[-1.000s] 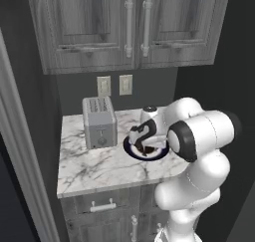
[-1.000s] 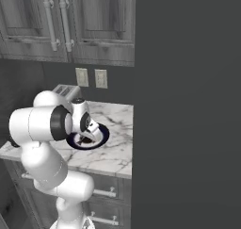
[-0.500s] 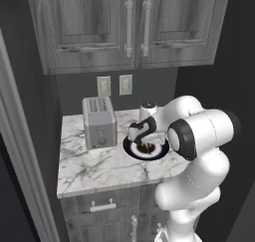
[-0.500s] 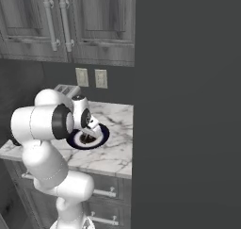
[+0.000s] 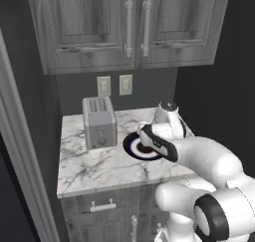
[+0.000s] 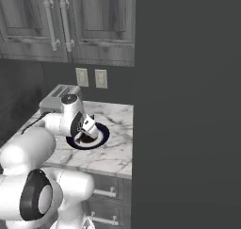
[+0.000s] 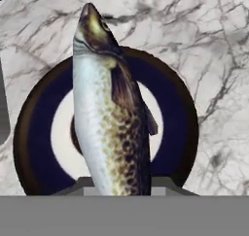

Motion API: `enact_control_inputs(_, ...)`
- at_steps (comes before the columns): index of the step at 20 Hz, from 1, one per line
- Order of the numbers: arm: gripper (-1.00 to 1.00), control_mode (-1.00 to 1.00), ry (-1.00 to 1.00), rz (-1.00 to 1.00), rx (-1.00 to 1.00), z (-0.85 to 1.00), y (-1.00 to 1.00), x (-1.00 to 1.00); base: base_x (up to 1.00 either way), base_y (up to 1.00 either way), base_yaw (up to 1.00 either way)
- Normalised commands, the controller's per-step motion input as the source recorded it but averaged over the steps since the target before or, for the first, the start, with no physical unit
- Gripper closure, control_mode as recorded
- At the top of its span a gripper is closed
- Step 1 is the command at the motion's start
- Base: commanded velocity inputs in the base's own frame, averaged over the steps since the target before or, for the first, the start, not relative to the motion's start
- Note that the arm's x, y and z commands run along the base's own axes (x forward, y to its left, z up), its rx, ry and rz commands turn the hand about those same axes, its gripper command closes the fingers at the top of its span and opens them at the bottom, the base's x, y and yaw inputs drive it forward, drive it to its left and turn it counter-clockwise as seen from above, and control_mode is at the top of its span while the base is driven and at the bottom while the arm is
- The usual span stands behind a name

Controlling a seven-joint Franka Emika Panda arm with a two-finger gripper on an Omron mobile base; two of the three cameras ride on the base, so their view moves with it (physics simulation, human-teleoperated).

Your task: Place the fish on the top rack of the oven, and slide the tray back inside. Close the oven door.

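The slender speckled silver-brown fish [image 7: 109,109] runs lengthwise straight out from the pincer [image 6: 86,130], seemingly clamped in it, above the round dark-blue plate [image 7: 180,113].

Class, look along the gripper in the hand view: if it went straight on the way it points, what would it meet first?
The fish lies first in the line, already reaching down between the gripper's tips. Behind it comes the plate, then the counter. Whether the fish is gripped cannot be told.

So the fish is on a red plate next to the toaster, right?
Not quite: the plate under the fish is dark blue with a white middle, not red, as the hand view shows. It does sit next to the toaster on the marble counter.
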Motion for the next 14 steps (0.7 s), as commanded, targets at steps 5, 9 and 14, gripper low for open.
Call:
enact_control_inputs(5,1.0,-1.0,-0.06,0.03,0.15,1.0,-0.5,-0.84,0.0,0.0,0.0)
enact_control_inputs(9,1.0,-1.0,0.0,0.04,0.08,1.0,-0.31,-0.66,0.0,0.0,0.0)
enact_control_inputs(14,1.0,-1.0,0.05,0.03,0.02,1.0,-0.12,-0.53,0.0,0.0,0.0)
